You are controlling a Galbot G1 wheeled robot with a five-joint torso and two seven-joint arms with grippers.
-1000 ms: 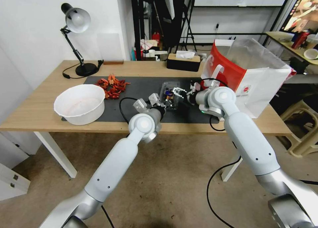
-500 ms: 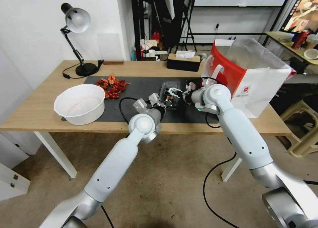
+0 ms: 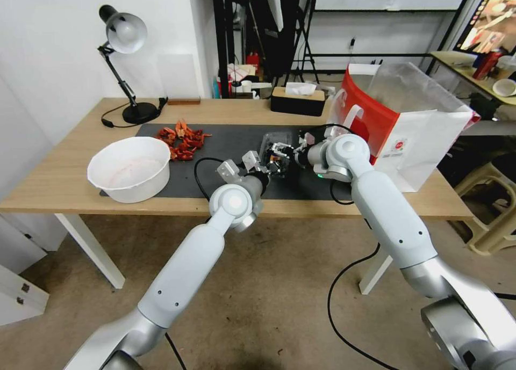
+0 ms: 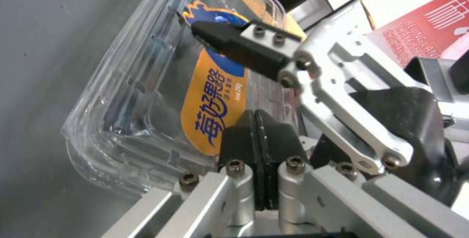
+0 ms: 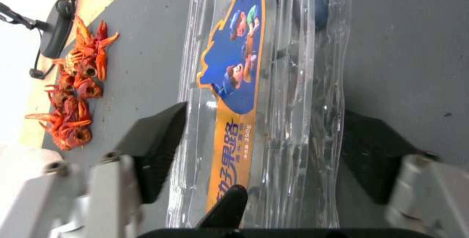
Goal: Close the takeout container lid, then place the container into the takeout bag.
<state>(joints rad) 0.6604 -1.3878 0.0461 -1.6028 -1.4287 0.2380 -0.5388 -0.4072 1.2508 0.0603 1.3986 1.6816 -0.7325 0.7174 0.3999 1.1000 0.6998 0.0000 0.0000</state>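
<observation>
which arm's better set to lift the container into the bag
Right, likely. The right gripper is open with its fingers either side of the takeout container, and sits nearer the takeout bag. The left gripper is shut beside it.

The takeout container (image 3: 275, 144) is hemmed by the left gripper (image 3: 267, 167) at its near edge and the right gripper (image 3: 280, 151) straddling it; the takeout bag (image 3: 398, 117) walls the right; bare dark mat (image 3: 226, 139) lies open leftward toward the crayfish shells (image 3: 183, 138).

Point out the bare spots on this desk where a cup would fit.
Bare wood lies between the lamp and the tissue box, and left of the white bowl. The mat is crowded around the takeout container, where both grippers meet beside the takeout bag.
</observation>
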